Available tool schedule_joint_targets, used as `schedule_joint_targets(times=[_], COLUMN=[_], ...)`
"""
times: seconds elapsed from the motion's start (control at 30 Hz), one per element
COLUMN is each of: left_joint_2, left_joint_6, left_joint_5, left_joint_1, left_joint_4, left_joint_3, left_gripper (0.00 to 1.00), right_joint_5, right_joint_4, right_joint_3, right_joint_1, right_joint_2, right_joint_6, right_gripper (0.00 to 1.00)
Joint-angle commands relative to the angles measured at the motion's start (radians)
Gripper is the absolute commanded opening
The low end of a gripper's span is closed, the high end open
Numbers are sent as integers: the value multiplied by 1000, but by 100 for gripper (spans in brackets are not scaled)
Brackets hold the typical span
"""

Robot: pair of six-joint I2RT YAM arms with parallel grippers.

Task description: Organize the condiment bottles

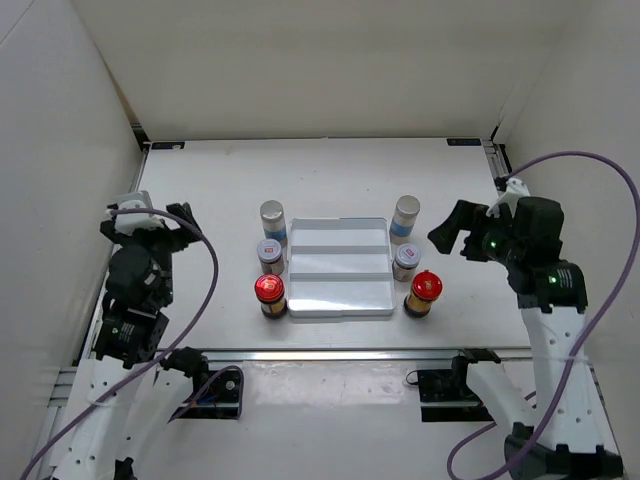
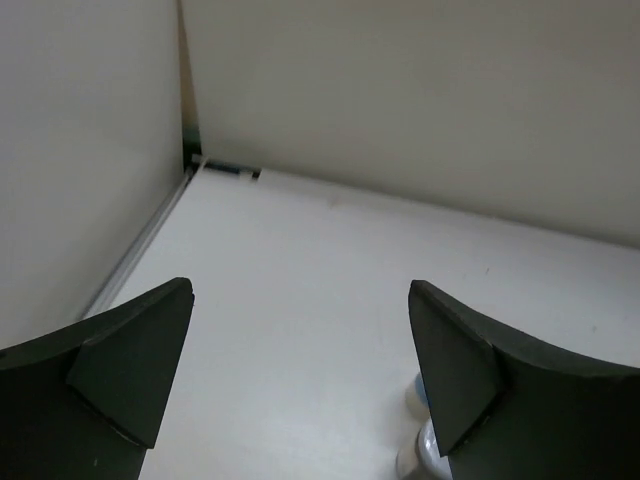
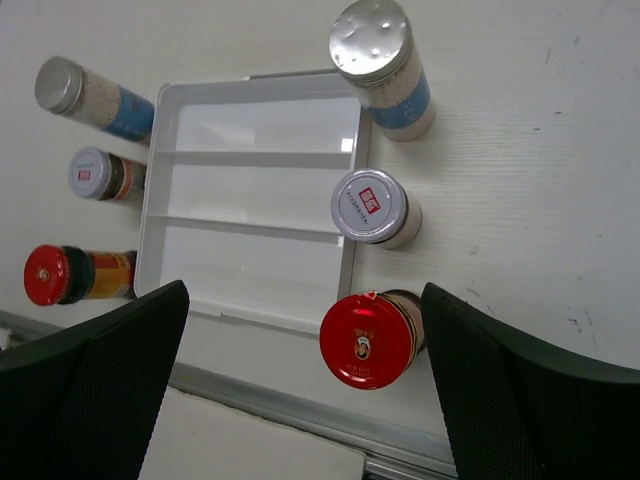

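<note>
R gripper [image 3: 302, 300] wide open, empty, above table [image 1: 200, 180] right of the condiment bottles [image 1: 406, 214]. L gripper [image 1: 180, 222] also wide open, empty, at left. 6 bottles upright, 3 each side of white tray [image 1: 340, 311]: 2 red-capped amber [image 1: 269, 292] nearest, 2 white-lidded jars [image 1: 270, 252] mid, 2 silver-capped w/ blue-white labels [image 1: 272, 218] farthest.

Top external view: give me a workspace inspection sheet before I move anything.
Surface: white table, a few faint marks.
Job's things: three upright on each side of the tray, all outside it: silver-capped bottles farthest, white-lidded jars in the middle, red-capped bottles nearest.
Clutter: nothing seen; white stepped tray holds nothing.
Grippers: left pincer and right pincer open, holding nothing.
Cables: purple cables loop off both arms, clear of the bottles.
Surroundings: white walls on three sides.
</note>
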Motion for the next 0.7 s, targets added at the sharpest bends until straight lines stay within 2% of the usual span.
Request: schedule_joint_targets(times=[0.0,0.07,0.1,0.17,0.2,0.23,0.3,0.43,0.57,0.6,0.67], left_joint_2=[-8,-8,-8,-17,-28,-28,10,35,35,25,25], left_joint_6=[-73,-90,-90,-90,-90,-90,-125,-176,-185,-185,-185], left_joint_5=[-120,-181,-181,-114,-79,-25,-13,-13,-12,-13,-46], left_joint_1=[-30,-68,-80,-94,-105,-105,-128,-149,-149,-149,-149], left_joint_4=[-166,-138,-138,-112,-97,-88,-104,-124,-103,-103,-103], left_joint_3=[-82,-103,-114,-138,-158,-158,-158,-149,-160,-160,-169], left_gripper=[100,100,100,100,100,100,100,100,100,100,100], right_joint_5=[129,313,314,248,149,128,122,229,402,497,545], right_joint_4=[-19,-119,-120,-120,-120,-120,-160,-229,-252,-267,-278], right_joint_3=[16,7,-5,-27,-43,-59,-71,-84,-74,-74,-74], right_joint_1=[3,26,26,26,26,36,45,120,287,311,365], right_joint_2=[-92,-118,-118,-118,-118,-94,-28,75,147,164,218], right_joint_6=[77,242,264,172,149,149,140,177,262,301,310], right_gripper=[100,100,100,100,100,100,100,100,100,100,100])
